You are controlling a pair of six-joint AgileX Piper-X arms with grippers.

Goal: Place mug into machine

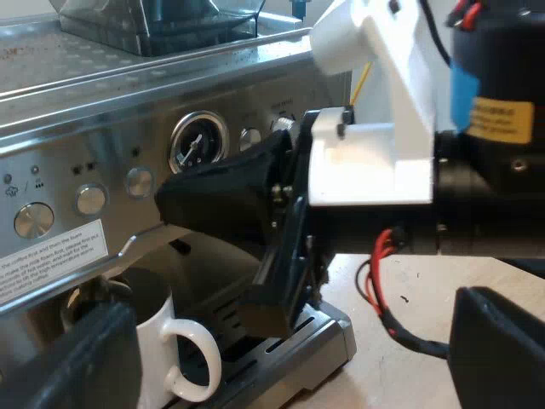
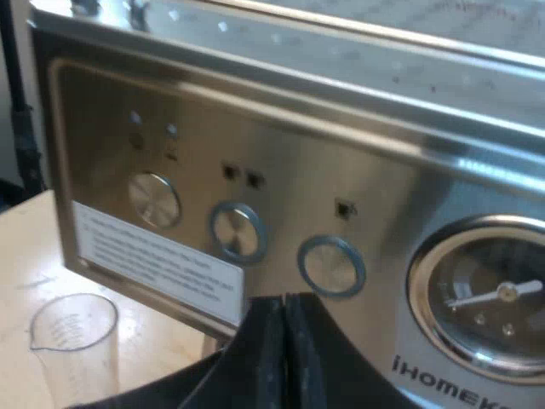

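Close at the espresso machine (image 2: 341, 170) front panel, just under its buttons, the right gripper (image 2: 285, 341) points in with fingers pressed together on nothing, while the left gripper (image 1: 288, 354) is spread wide, one finger near the white mug (image 1: 162, 341), which stands upright on the drip tray (image 1: 328, 328).

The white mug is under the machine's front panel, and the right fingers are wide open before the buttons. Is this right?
Not quite. In the right wrist view the right fingers are shut together, not open. The mug is indeed under the front panel.
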